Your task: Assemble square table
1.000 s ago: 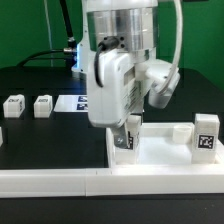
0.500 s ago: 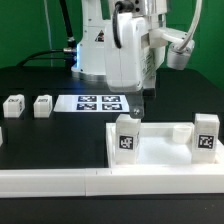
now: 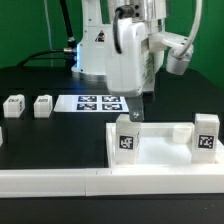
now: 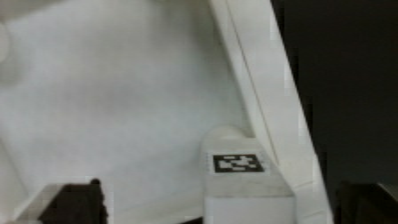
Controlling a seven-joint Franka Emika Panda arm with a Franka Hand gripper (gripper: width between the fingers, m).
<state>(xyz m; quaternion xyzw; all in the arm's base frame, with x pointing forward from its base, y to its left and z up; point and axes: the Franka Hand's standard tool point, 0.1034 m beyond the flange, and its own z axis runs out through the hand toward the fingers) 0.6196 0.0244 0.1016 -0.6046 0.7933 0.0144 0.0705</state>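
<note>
I see my gripper point(image 3: 141, 102) spread and empty, the upright leg block point(image 3: 126, 137) on the slab point(image 3: 165, 152) at its six o'clock. The marker board point(image 3: 98, 102) and loose leg blocks point(image 3: 43, 104) lie toward nine o'clock.

Robotics lab bench: black tabletop point(image 3: 45, 140), green backdrop point(image 3: 25, 25) on the far side, marker board point(image 3: 100, 102) printed with fiducial tags, white robot arm point(image 3: 125, 55) over the table.

I count five leg blocks in the exterior view: three at nine o'clock, one at six o'clock point(image 3: 126, 137) and one at four point(image 3: 206, 133). One square slab point(image 3: 160, 162), one border wall point(image 3: 50, 182), one marker board point(image 3: 100, 102) with four tags, and one gripper point(image 3: 139, 101).
</note>
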